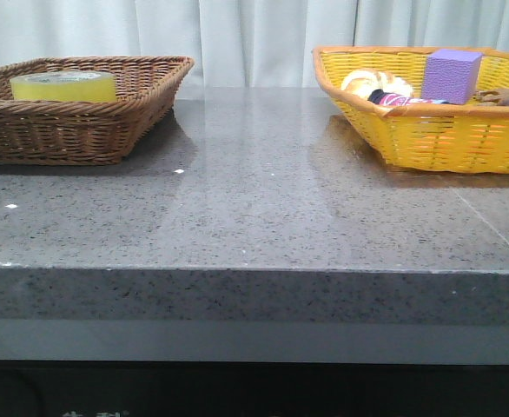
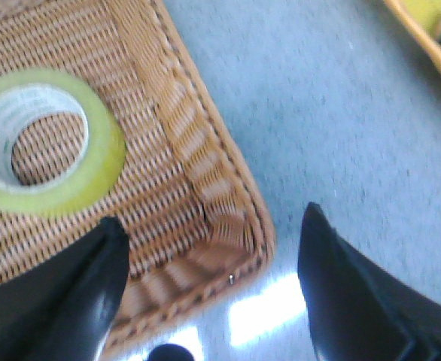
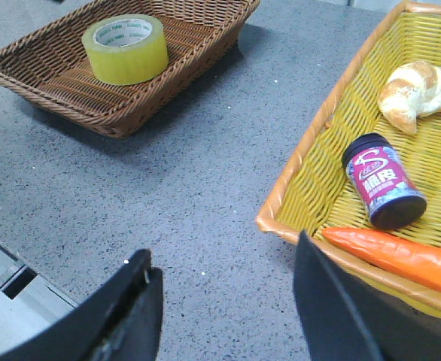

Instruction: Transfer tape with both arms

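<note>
Front view shows a grey speckled stone table [image 1: 263,191] with two baskets at its far side. On the far left stands a brown wicker basket [image 1: 89,122], and the roll of yellow tape [image 1: 63,86] lies flat inside it, its top edge showing just above the rim. On the far right stands a yellow woven basket [image 1: 446,130] holding a purple cube [image 1: 452,75], a croissant [image 1: 376,84] and other items only partly visible over the rim. White curtains [image 1: 254,30] hang behind the table. Neither arm shows in this view.

From the left wrist, the left gripper [image 2: 213,293] hangs above the near right corner of the brown basket, its jaws spread wide with nothing between them. One black finger [image 2: 92,293] is over the basket floor close to the tape, the other over the bare table beside the basket. The tape rests on its flat face, white printed core facing up, clear of the fingers.

From the right wrist, the right gripper [image 3: 224,308] is over the table near the edge of the yellow basket, jaws also wide and empty. In that basket lie the croissant, a dark jar with a pink label [image 3: 382,183] on its side, and an orange carrot [image 3: 397,256] along the rim. The two baskets stand well apart, with open tabletop between them.
</note>
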